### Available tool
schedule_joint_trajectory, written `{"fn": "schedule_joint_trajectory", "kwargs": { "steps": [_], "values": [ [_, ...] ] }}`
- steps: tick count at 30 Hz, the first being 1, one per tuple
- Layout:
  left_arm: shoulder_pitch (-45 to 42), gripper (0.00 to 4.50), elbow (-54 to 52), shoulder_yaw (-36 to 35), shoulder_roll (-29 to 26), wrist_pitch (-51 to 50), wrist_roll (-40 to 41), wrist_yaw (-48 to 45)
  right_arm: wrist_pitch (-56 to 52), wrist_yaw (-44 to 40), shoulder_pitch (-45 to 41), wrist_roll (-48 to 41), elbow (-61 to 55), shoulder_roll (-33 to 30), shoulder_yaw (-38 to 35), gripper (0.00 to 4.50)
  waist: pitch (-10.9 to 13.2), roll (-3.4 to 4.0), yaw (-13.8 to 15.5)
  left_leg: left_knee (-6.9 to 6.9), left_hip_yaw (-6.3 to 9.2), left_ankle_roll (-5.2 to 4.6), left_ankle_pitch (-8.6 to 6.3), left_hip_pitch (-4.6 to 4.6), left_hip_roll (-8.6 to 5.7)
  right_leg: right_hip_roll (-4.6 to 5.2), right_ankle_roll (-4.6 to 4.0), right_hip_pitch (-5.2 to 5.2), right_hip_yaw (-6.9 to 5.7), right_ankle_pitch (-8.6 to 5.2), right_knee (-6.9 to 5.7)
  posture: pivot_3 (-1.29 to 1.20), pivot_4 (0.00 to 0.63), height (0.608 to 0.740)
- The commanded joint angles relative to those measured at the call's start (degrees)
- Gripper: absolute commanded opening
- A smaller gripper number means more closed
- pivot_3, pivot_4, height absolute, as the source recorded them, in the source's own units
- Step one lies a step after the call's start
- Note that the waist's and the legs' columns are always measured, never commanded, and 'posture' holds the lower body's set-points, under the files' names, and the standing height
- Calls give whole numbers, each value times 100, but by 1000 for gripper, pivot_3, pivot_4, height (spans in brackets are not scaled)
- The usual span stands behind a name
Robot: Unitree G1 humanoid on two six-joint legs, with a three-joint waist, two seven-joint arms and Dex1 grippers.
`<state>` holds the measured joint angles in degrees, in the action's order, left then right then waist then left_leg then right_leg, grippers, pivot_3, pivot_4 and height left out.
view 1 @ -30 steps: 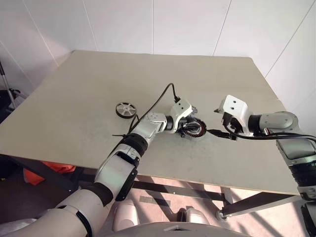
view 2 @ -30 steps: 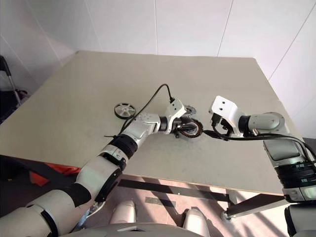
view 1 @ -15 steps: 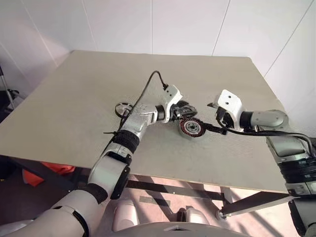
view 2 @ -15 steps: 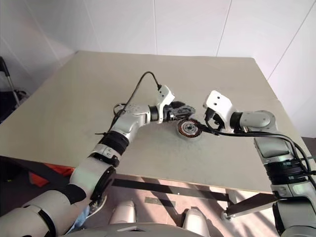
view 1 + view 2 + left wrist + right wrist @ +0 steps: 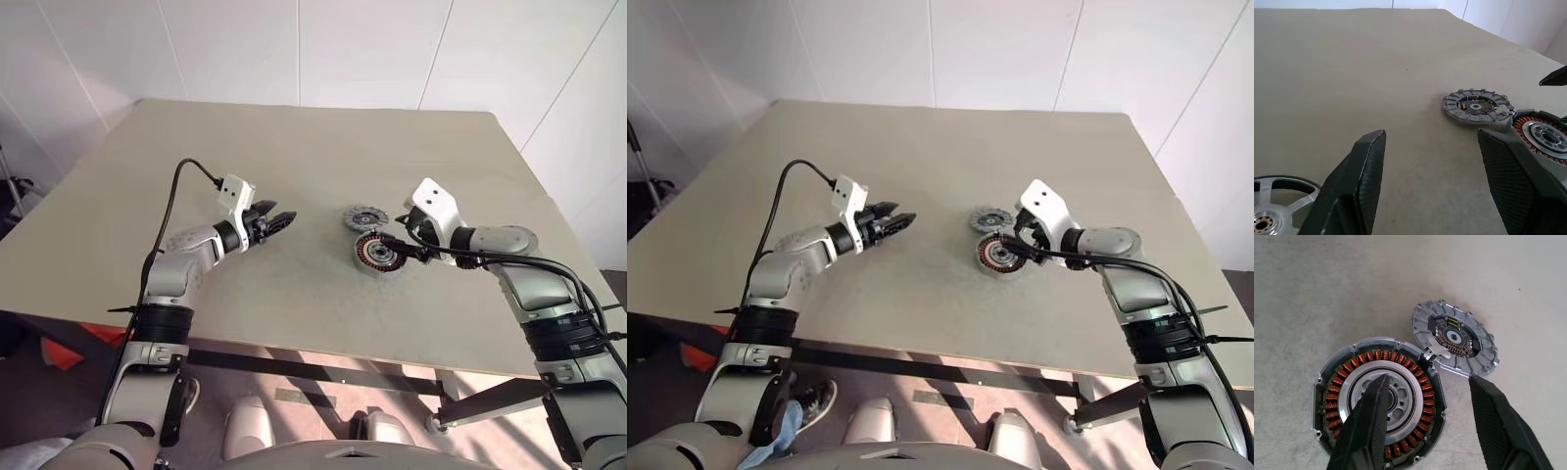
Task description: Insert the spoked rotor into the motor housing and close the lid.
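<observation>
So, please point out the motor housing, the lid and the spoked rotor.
motor housing (image 5: 1380,401), right wrist view, pale centre plate
lid (image 5: 1454,339), right wrist view, dark middle
spoked rotor (image 5: 1273,208), left wrist view, a spoke

- The table (image 5: 323,147) is being lit evenly and brightly by soft, diffuse light.
- Only faint, soft shadows are being cast beneath the arms.
- Sunlit patches are being thrown on the floor (image 5: 323,377) under the table's near edge.
- In the left wrist view, near fingers (image 5: 1354,191) are being rendered slightly soft.
</observation>
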<state>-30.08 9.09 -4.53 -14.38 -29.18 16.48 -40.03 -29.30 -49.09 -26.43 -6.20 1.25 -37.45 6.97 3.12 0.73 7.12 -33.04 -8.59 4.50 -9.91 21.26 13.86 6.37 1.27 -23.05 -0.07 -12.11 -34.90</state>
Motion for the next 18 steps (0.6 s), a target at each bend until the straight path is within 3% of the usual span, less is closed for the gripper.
{"fn": "schedule_joint_trajectory", "kwargs": {
  "steps": [1, 2, 8, 13, 16, 18],
  "values": [
    [136, 3148, -436, -198, -36, -32, 151, 311, 46, 48, -250, -26, -248, 83, -22, 1562, 0, 0, -16, 1, 0, 1, 0, 0, 1, -1, 0, 0, 0, 0, 0, 0, 0, 740],
    [184, 3148, -473, -275, -30, -44, 174, 442, 64, 85, -283, 11, -279, 95, -7, 1235, 0, 0, -19, 2, 0, 1, 0, -2, 1, -2, 0, 0, 1, 0, 0, 0, 0, 740],
    [294, 3148, -394, -1291, 204, -445, 735, 1601, -132, 298, -433, 19, -182, 123, -73, 1235, 0, -1, -31, 4, 0, 6, 3, 0, 5, -7, 2, -4, 1, 1, 0, 0, 0, 740],
    [430, 3148, -120, -1713, 412, -437, 930, 2185, -232, 376, -511, 4, -79, 123, -93, 1235, 0, -1, -26, 3, 0, 6, 3, 2, 4, -7, 2, -3, 1, 1, 3, 0, 0, 740],
    [442, 3724, 55, -1876, 555, -411, 1066, 2393, -285, 468, -616, 33, 51, 145, -106, 1209, 0, -3, -17, 2, 0, 6, 3, 3, 4, -6, 5, -3, 1, 2, 3, 0, 0, 740],
    [443, 4334, 123, -1977, 636, -476, 1167, 2572, -289, 480, -647, 27, 86, 122, -105, 1209, -1, -4, -17, 0, 0, 6, 3, 3, 4, -6, 9, -3, 2, 5, 3, 0, 0, 740]
  ]
}}
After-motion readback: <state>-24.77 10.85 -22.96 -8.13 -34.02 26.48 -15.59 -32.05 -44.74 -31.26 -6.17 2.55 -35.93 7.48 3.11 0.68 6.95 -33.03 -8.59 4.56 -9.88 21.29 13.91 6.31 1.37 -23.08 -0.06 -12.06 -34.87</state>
